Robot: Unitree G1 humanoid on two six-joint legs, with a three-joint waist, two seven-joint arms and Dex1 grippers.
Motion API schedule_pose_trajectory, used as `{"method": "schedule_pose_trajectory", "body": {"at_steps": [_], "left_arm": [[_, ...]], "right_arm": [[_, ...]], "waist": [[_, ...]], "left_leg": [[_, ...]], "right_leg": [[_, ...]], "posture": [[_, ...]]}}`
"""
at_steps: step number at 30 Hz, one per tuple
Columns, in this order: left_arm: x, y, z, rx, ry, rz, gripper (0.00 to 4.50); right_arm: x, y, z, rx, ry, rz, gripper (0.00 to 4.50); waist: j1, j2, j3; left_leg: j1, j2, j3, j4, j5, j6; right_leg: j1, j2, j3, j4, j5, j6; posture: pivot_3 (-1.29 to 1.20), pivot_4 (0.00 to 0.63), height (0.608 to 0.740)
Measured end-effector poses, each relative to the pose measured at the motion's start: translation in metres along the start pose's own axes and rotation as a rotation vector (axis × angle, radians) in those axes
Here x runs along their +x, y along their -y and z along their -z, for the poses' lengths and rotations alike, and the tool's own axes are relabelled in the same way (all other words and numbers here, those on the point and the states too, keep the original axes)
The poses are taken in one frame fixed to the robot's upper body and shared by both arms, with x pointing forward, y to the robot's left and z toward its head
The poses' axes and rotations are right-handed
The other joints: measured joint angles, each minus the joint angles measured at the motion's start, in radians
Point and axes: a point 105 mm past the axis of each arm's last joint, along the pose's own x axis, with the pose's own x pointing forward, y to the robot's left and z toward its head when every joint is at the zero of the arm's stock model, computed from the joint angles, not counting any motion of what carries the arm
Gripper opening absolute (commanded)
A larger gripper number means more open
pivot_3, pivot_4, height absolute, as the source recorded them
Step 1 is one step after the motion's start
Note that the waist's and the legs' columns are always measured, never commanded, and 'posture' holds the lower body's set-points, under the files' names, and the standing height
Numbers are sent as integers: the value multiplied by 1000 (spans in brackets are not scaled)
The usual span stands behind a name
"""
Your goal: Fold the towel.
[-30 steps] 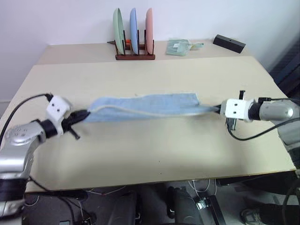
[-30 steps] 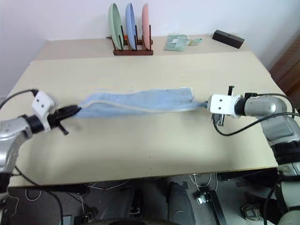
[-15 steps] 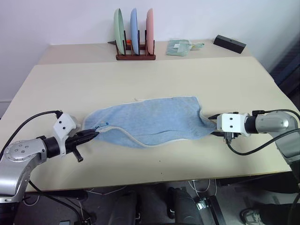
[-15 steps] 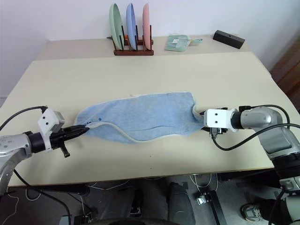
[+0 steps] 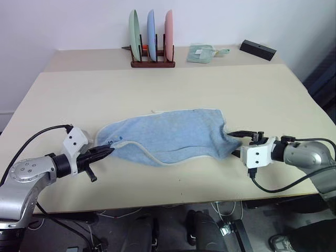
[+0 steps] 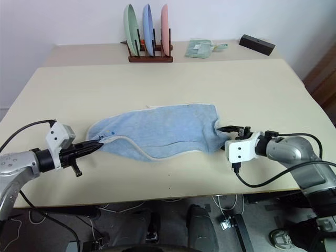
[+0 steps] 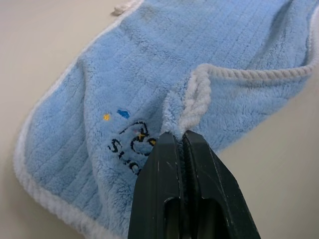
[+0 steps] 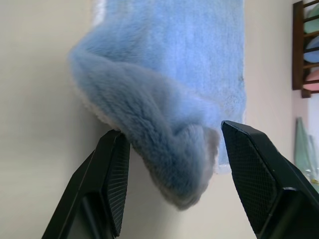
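Behind the towel [image 5: 168, 135], a wooden rack [image 5: 152, 63] holds three upright plates [image 5: 151, 41]. The towel lies rumpled mid-table [image 5: 173, 86]. The left gripper [image 5: 107, 152] pinches its white edge; the right gripper [image 5: 239, 142] stands open around its other end.

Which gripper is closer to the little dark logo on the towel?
Left. The left gripper is shut on the towel edge right beside the logo; the right gripper stands open at the opposite end.

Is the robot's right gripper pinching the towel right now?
No, the right gripper stands open, the towel loose between its fingers.
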Motion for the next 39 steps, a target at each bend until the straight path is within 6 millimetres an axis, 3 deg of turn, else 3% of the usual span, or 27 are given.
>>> {"method": "schedule_pose_trajectory", "body": {"at_steps": [6, 11, 14, 18, 25, 30, 32, 34, 37, 39], "left_arm": [[2, 1, -2, 1, 8, 8, 0], [6, 3, -3, 4, 10, 25, 0], [6, 4, -2, 3, 9, 29, 0], [7, 4, -2, 2, 8, 29, 0], [6, 4, 0, -6, 5, 18, 0], [3, 8, 4, -21, -20, 38, 0], [1, 7, 2, 0, -26, 47, 0], [6, -7, -13, 53, 15, 10, 0], [19, -48, -48, 188, 113, -150, 0], [28, -87, -77, 263, 179, -325, 0]], "right_arm": [[-6, -24, 1, -27, 9, -13, 2910], [-5, -23, 0, -48, 18, 12, 2910], [-3, -21, 1, -42, 13, 23, 2038], [3, -15, 7, -4, -9, 51, 74], [6, -7, 9, 5, -10, 64, 28], [1, -5, 12, 136, 2, -11, 28], [0, 7, 12, 148, 2, -7, 28], [1, 35, 14, 119, -5, 55, 28], [0, 90, 19, 54, -42, 209, 28], [-2, 130, 26, 3, -93, 327, 28]], "waist": [[-1, 0, 0], [-1, 0, 0], [-1, 0, 0], [-1, 0, 0], [-1, 0, 0], [-2, 0, 0], [-2, 0, 0], [1, 1, 0], [8, 1, 0], [14, 0, 0]], "left_leg": [[0, 0, 0, 1, 0, 0], [0, 1, -1, 2, 0, 0], [0, 1, -1, 2, 0, 0], [0, 1, -1, 3, 0, 0], [0, 1, -2, 3, 0, 1], [0, 1, -2, 3, -1, 1], [0, 1, -2, 3, -1, 2], [0, 1, -2, 4, -3, 6], [1, 0, -3, 4, -1, 2], [0, -1, -3, 4, 0, 1]], "right_leg": [[1, 1, 0, 0, 0, 0], [2, 1, 0, 0, 0, 0], [2, 1, 0, 0, 0, 0], [2, 1, 0, 0, 0, -1], [2, 1, 0, 0, 0, 0], [3, 1, 0, 0, 0, 0], [3, 1, 0, 0, -1, -1], [3, 1, 0, 0, -2, -3], [4, 1, -1, 0, 0, -2], [4, 2, -1, 0, 1, -1]], "posture": [[0, 150, 737], [0, 150, 737], [0, 150, 737], [0, 150, 737], [0, 150, 737], [0, 150, 737], [0, 150, 737], [0, 150, 737], [0, 150, 737], [0, 150, 737]]}}
